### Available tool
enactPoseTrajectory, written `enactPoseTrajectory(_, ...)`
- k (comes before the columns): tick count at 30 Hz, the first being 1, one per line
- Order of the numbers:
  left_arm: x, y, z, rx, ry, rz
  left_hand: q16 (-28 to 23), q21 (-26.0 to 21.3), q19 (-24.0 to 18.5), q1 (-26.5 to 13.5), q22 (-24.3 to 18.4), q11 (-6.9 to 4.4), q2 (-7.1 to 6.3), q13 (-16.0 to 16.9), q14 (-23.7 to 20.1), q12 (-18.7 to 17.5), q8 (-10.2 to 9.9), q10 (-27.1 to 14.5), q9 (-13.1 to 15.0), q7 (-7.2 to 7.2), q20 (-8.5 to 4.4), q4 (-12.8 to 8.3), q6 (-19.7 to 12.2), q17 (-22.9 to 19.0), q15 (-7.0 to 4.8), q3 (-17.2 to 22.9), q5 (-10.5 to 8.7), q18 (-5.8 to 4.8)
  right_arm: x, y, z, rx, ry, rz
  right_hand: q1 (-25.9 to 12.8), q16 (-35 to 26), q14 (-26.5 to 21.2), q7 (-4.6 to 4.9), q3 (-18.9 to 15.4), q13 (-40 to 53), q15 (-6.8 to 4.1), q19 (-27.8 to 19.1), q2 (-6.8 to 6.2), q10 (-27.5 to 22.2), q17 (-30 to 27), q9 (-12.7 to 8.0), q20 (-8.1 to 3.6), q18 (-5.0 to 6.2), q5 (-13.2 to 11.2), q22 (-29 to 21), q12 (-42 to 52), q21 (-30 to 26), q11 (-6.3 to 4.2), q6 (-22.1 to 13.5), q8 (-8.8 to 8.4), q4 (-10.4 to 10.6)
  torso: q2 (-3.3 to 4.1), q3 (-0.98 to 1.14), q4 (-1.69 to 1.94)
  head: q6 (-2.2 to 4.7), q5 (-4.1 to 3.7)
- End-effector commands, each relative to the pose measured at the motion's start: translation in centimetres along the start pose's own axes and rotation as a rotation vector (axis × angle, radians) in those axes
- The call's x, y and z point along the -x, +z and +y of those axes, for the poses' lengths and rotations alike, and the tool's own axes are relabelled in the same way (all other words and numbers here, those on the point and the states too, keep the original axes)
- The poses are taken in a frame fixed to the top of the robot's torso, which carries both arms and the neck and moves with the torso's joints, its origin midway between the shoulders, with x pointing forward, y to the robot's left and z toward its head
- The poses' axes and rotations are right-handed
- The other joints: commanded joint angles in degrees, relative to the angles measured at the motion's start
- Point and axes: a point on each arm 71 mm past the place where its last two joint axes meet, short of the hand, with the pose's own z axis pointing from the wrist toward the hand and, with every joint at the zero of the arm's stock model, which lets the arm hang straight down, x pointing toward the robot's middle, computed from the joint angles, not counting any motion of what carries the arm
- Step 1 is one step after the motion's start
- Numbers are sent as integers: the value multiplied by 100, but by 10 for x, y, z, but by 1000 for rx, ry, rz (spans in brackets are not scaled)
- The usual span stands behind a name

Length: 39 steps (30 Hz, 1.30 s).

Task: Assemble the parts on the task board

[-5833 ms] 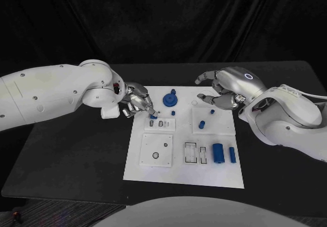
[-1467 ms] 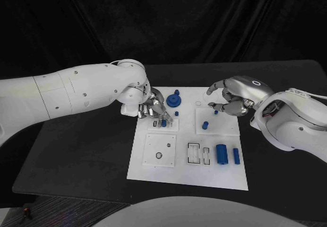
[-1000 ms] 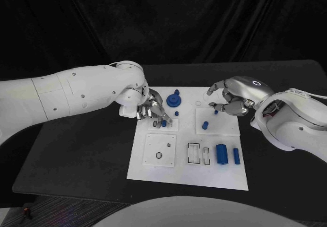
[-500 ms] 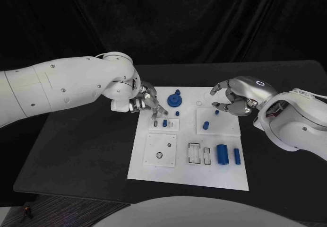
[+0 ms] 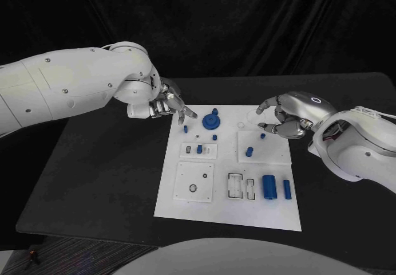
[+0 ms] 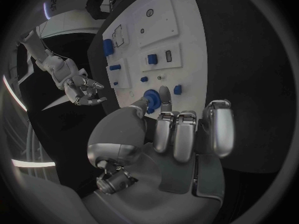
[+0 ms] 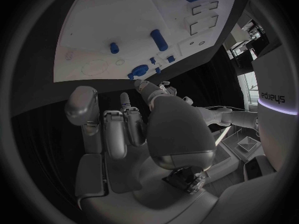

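Now my left robot hand [image 5: 163, 105] hovers empty, fingers apart, by the far left corner of the task board [image 5: 216, 205], so next I should grab another blue part [image 5: 186, 129].

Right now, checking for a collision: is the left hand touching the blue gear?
Apart. The head view shows bare board between the left hand and the gear.

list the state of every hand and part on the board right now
left hand: holds nothing, fingers apart, at the board's far left corner
right hand: fingers curled, holds nothing, over the board's far right edge
task board: flat on the table
gear-shaped part: on the board, free
large cylinder: lying flat
small cylinder: lying flat beside it
peg: on its square plate
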Motion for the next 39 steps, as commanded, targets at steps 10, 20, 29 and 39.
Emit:
enactPoseTrajectory(10, 9, 16, 12, -8, -41, -4, 15, 7, 25, 288, 1115, 27, 49, 1152, 605, 15, -111, 286, 82, 48, 23, -89, -246, 1509, -14, -35, -14, -95, -4, 0, -2, -2, -2, 10, 33, -17, 475, -9, 13, 452, -15, -38, -22, 8, 926, -13, 1, 83, -1, 654, 32, -25, 5, 37, 3, 33, -6, -14, -3, -1, -13)
enactPoseTrajectory(20, 7, 34, 20, 6, -22, -15, 15, -41, -23, 400, 1098, 100, 83, 1132, 605, -6, -237, 254, 152, 140, 71, -131, -537, 1509, 47, -69, 11, -85, -5, -1, -3, -3, -1, 11, 39, -18, 475, -12, 15, 502, -17, -36, -23, 46, 925, -17, 0, 82, 7, 655, 74, -22, 3, 43, 5, 32, -8, -6, -5, -1, -17)
enactPoseTrajectory(29, 2, 40, 23, 13, -7, -36, 15, -53, -40, 407, 1094, 164, 90, 1142, 605, 0, -362, 255, 159, 215, 119, -116, -732, 1509, 101, -126, 14, -83, -5, -1, -4, -4, -1, 12, 43, -23, 473, -12, 16, 510, -18, -34, -25, 54, 912, -20, -1, 81, 12, 657, 80, -17, 1, 48, 6, 31, -9, -3, 1, -1, -25)
enactPoseTrajectory(39, -4, 42, 23, 14, 7, -22, 15, -59, -47, 368, 1092, 180, 101, 1137, 605, -5, -370, 247, 170, 227, 134, -81, -738, 1509, 116, -157, 15, -81, -6, -1, -4, -4, -1, 13, 45, -24, 472, -13, 16, 504, -19, -34, -27, 52, 910, -22, -2, 82, 15, 657, 77, -17, 1, 50, 7, 31, -8, -2, 0, -1, -28)
